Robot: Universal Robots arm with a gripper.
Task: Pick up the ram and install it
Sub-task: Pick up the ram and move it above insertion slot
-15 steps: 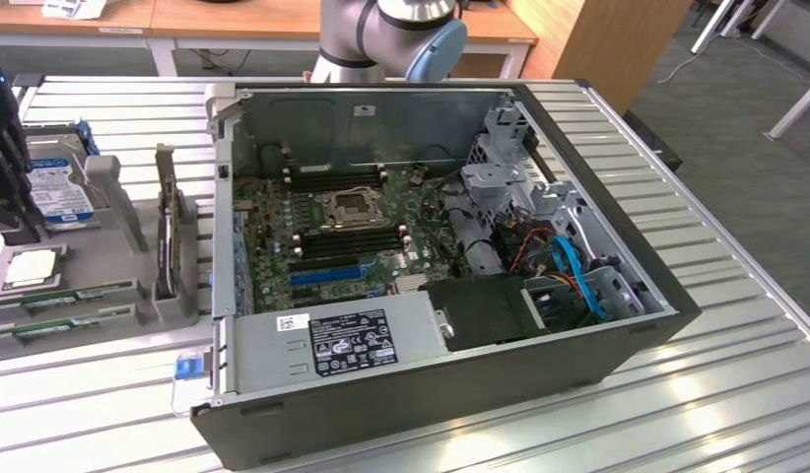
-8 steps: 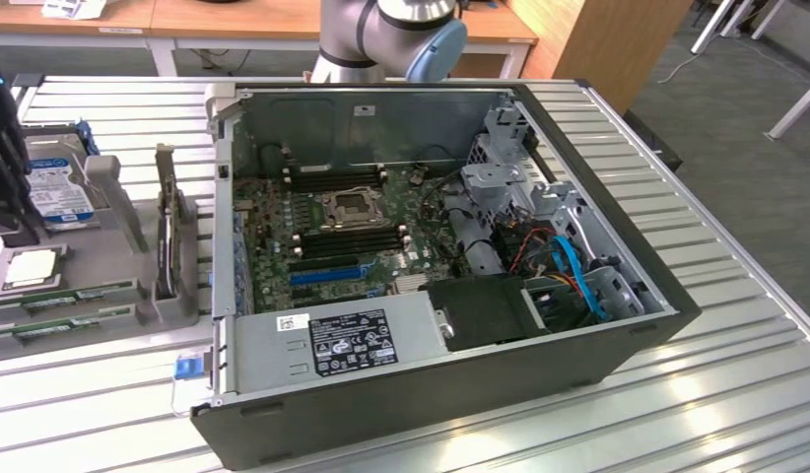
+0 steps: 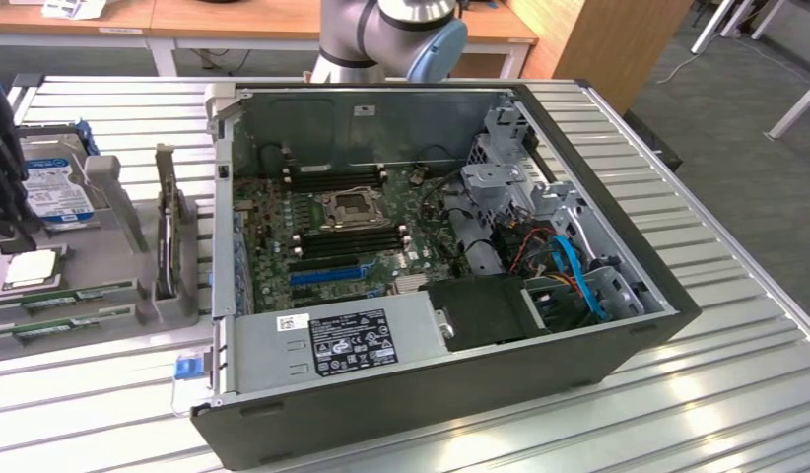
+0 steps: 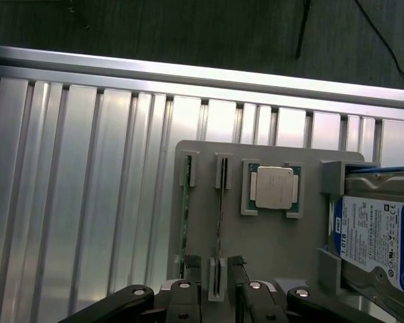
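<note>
The exterior view takes in the open computer case (image 3: 444, 414) on the slatted table (image 3: 747, 394), its black memory slots (image 3: 353, 241) exposed, with a grey parts tray (image 3: 168, 301) just beside it at the exterior view's left. The wrist view shows the tray close up: the gripper (image 4: 215, 262) has its fingers apart, one on either side of the ram (image 4: 220, 215). The ram stands on edge in its holder, near a processor (image 4: 273, 188) and a hard drive (image 4: 377, 235).

A ribbed silver aluminium table (image 3: 720, 394) is carrying a black tower computer case (image 3: 419, 424) lying on its side with its panel off, and just beside it, toward the exterior view's left, a grey moulded plastic parts tray (image 3: 175, 301) is sitting on the same slats.
</note>
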